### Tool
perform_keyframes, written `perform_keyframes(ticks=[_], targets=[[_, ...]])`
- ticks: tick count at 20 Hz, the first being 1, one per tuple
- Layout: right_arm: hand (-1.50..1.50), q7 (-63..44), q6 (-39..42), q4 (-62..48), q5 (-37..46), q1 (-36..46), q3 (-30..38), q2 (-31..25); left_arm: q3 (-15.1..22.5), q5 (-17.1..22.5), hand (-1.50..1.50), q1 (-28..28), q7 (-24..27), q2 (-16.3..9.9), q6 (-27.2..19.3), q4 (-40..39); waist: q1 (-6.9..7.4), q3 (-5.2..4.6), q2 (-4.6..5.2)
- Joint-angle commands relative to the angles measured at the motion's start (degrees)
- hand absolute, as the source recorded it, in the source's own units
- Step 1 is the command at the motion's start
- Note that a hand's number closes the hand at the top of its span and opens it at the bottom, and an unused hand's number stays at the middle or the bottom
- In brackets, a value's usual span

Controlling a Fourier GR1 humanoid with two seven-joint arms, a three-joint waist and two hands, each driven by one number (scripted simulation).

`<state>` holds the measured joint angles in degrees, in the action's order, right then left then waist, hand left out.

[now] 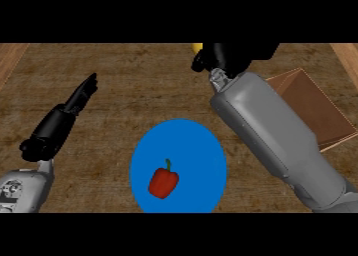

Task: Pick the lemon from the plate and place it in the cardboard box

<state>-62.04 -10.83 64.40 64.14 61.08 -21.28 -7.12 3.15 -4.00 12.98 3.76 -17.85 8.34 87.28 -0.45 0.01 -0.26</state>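
Note:
A blue plate (178, 145) lies on the counter at the lower middle, with a red bell pepper (163, 182) on its lower part. No lemon rests on the plate. At the top edge, my right hand (230, 55) is curled round the yellow lemon (197, 47), of which only a small sliver shows at the hand's left. The hand is held up, left of and beyond the cardboard box (315, 107), whose left part is hidden by my right forearm. My left hand (78, 97) stays at the left with its fingers straight, holding nothing.
The dark wooden counter (123, 70) has lighter wood strips at its far left and far right edges. My grey right forearm (274, 135) runs diagonally between the plate and the box.

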Motion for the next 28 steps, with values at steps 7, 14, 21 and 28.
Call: perform_keyframes(ticks=[7, 14, 21, 28], targets=[[1.50, 0.48, 12.38, 7.21, -4.45, -12.45, 6.27, -8.44, -1.81, 0.79, 0.00, -2.47, 1.69, -0.91, 1.69, 0.79, -0.65, -0.02, -0.16], [1.50, 6.30, 21.75, 11.67, -16.87, -21.11, 13.81, -12.88, -3.17, 0.70, 0.00, -0.48, 0.73, -1.06, 1.93, -0.22, -0.52, -0.02, 0.06], [-1.50, 8.88, 31.18, 13.89, -25.11, -29.63, 17.84, -15.68, -2.87, 0.33, 0.00, -5.13, 0.95, -1.61, 3.30, 3.60, 0.06, -0.02, 0.00], [-1.50, 22.69, 26.05, 17.38, -28.36, -29.85, 21.24, -15.90, -1.09, -1.17, 0.00, -0.72, -3.68, 1.78, 1.77, 3.74, 0.55, 0.03, 0.24]])
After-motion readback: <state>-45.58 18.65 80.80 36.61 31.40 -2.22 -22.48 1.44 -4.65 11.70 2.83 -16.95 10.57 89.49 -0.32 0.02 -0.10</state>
